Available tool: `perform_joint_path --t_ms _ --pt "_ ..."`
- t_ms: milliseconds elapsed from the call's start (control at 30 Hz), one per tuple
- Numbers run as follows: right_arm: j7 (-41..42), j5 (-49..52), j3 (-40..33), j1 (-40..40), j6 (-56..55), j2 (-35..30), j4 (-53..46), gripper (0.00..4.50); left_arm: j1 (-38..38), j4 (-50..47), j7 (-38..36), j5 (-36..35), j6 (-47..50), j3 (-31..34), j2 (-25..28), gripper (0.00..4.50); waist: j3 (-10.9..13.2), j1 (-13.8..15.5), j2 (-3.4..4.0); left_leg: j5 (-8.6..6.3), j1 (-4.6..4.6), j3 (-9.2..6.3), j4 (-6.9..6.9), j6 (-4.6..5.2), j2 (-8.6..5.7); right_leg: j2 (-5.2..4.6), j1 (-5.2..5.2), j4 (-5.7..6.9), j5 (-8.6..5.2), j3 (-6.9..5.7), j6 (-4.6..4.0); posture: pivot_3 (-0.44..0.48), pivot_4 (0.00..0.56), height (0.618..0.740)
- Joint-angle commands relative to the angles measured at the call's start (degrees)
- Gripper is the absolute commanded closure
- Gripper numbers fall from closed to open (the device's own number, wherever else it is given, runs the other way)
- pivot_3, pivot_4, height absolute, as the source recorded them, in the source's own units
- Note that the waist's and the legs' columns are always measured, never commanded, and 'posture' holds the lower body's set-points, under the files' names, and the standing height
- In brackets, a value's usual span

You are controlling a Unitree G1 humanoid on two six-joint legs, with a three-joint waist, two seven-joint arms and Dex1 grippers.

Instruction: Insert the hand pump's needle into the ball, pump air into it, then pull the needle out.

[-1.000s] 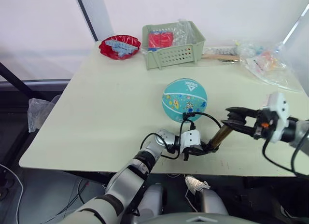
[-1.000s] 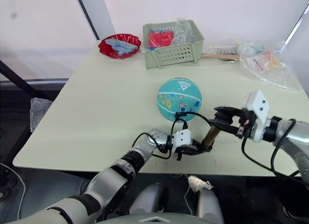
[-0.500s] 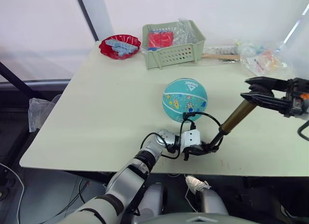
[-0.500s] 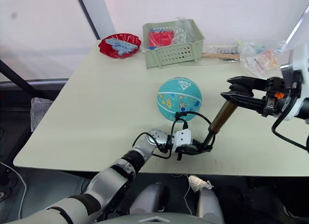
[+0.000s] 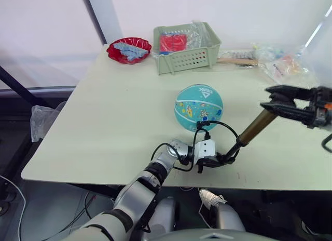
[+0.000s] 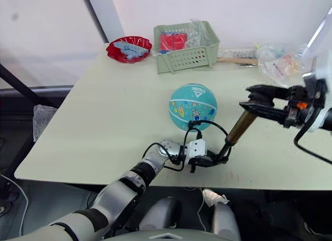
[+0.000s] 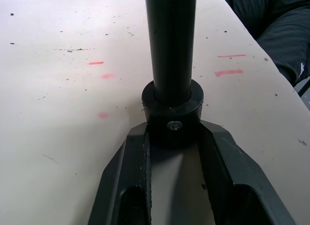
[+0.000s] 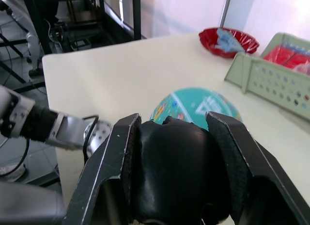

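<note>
The slim bronze-gold metal hand pump (image 5: pixel 252 131) with black ends stands tilted over the pale table (image 5: pixel 119 111), its base near the front edge and its handle end raised toward the robot's right. The left gripper (image 7: pixel 173 137) is closed on the black base collar of the pump, one black finger on each side, low on the table surface. The right gripper (image 5: pixel 276 99) is closed around the black T-handle (image 8: pixel 169 171) at the upper end of the pump, held up in the air well above the table.

From the base of the pump a thin black flexible hose (image 5: pixel 218 124) curves up and back to the teal-blue ball (image 5: pixel 198 107) with small cartoon prints and a white logo. The ball rests on the table just behind the pump's base. The needle at the hose end is too small to make out.

Far behind the ball stand a pale green plastic basket (image 5: pixel 185 48) and a red bowl (image 5: pixel 128 49).
</note>
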Motion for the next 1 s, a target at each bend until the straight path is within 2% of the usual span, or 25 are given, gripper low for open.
perform_joint_path --t_ms 33,400,600,733,1000 --pt "0.3 -4.2 3.5 4.4 -2.0 2.0 -1.8 2.86 2.7 4.8 0.0 3.2 3.5 -1.7 1.0 3.49 -0.1 0.0 -0.12 0.0 0.01 0.0 0.0 0.0 0.0 0.02 0.01 0.0 0.0 0.0 0.0 0.0 0.15 0.737" --pt "-0.2 -17.6 14.7 13.3 -12.3 9.7 -1.1 2.86 3.1 4.3 -0.1 3.2 3.6 -1.8 1.3 3.49 -0.2 -0.1 -0.34 0.0 0.02 -0.01 0.0 0.0 0.01 0.14 0.01 -0.01 -0.01 0.0 0.0 0.0 0.15 0.737" --pt "0.1 -22.9 19.7 13.8 -16.5 12.7 1.0 2.86 3.2 4.0 -0.4 3.1 3.8 -1.8 1.3 3.49 -0.2 -0.1 -0.38 0.0 0.06 -0.02 0.0 -0.01 0.03 0.2 0.03 0.0 -0.01 0.0 0.0 0.0 0.15 0.737" --pt "-0.3 -22.0 19.6 12.4 -16.0 13.9 0.7 2.86 3.1 4.1 -0.3 3.2 3.9 -1.8 1.3 3.49 -0.2 -0.1 -0.36 0.0 0.06 -0.02 0.0 -0.01 0.02 0.21 0.02 0.0 -0.01 0.0 0.0 0.0 0.15 0.737" --pt "-1.1 -14.2 11.6 7.3 -10.2 12.3 -1.6 2.86 2.2 4.7 0.1 3.4 3.7 -1.7 1.8 3.49 -0.1 0.0 -0.18 0.0 0.01 -0.03 0.0 -0.01 0.02 0.2 0.0 -0.01 -0.01 -0.01 -0.01 0.0 0.15 0.737"
